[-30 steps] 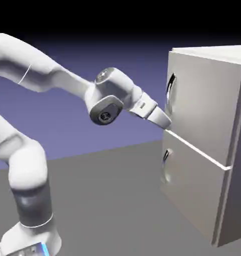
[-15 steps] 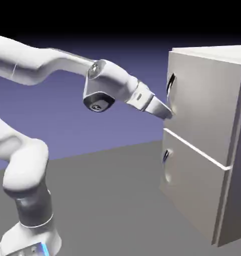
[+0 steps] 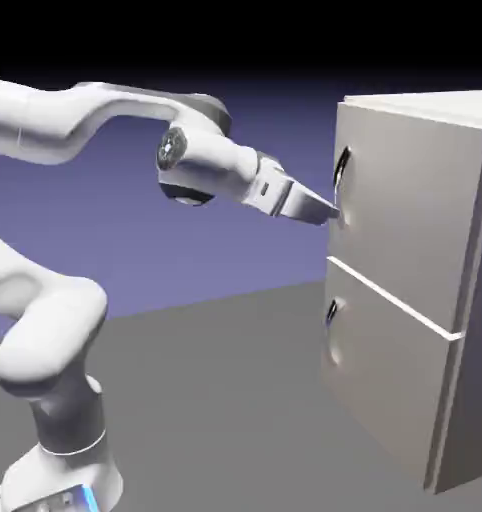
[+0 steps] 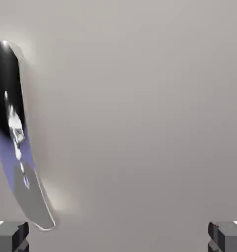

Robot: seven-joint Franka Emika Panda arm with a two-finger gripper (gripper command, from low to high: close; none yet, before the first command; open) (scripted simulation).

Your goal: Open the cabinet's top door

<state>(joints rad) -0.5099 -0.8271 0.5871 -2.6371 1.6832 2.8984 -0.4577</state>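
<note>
While the gripper (image 3: 335, 214) stands fully open and empty, it points at the top door (image 3: 405, 210). That door's handle (image 4: 17, 142) runs lengthwise just off the left fingertip (image 4: 10, 235) in the hand view, outside the jaws.

Gripper (image 3: 332, 212) faces the flat top door (image 3: 405, 215) at a downward slant; its handle (image 3: 341, 172) lies left, floor below clear

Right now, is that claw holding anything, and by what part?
Nothing. The gripper is open, its fingertips wide apart before the top door, handle ungrasped.
</note>
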